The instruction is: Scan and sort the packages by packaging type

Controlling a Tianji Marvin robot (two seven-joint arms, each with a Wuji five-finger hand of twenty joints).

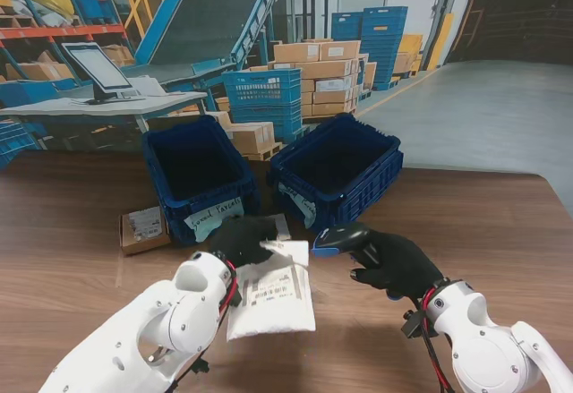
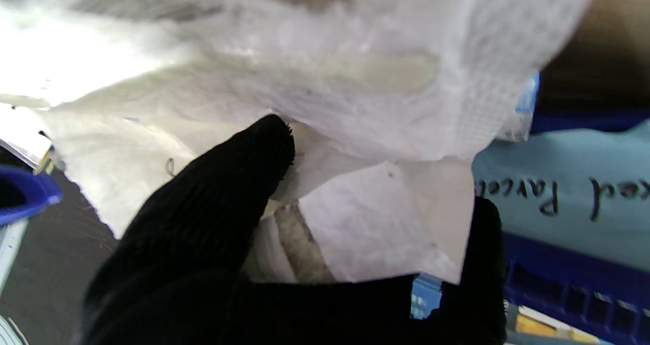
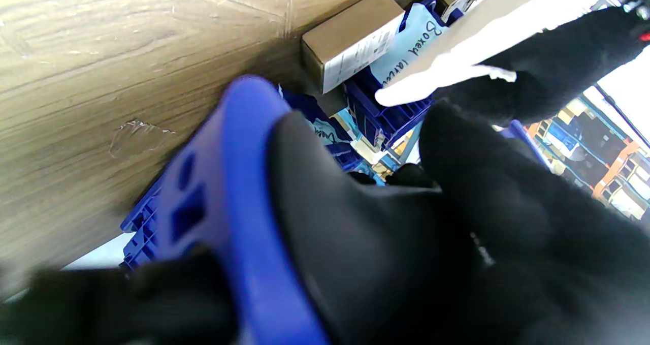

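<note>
My left hand (image 1: 240, 239), in a black glove, is shut on the far edge of a white soft mailer bag (image 1: 271, 297) with a printed label facing up; its near end is held up off the table. In the left wrist view the gloved fingers (image 2: 213, 208) pinch the white bag (image 2: 330, 106). My right hand (image 1: 398, 263) is shut on a blue and black barcode scanner (image 1: 338, 238), whose head points toward the bag. The scanner (image 3: 244, 208) fills the right wrist view. Two blue bins stand beyond: the left bin (image 1: 199, 176) and the right bin (image 1: 336, 169), each with a paper label.
A small cardboard box (image 1: 143, 229) lies left of the left bin on the wooden table (image 1: 72, 277). Beyond the table are a desk with a monitor (image 1: 97, 69), stacked cartons (image 1: 322, 80) and blue crates (image 1: 264, 98).
</note>
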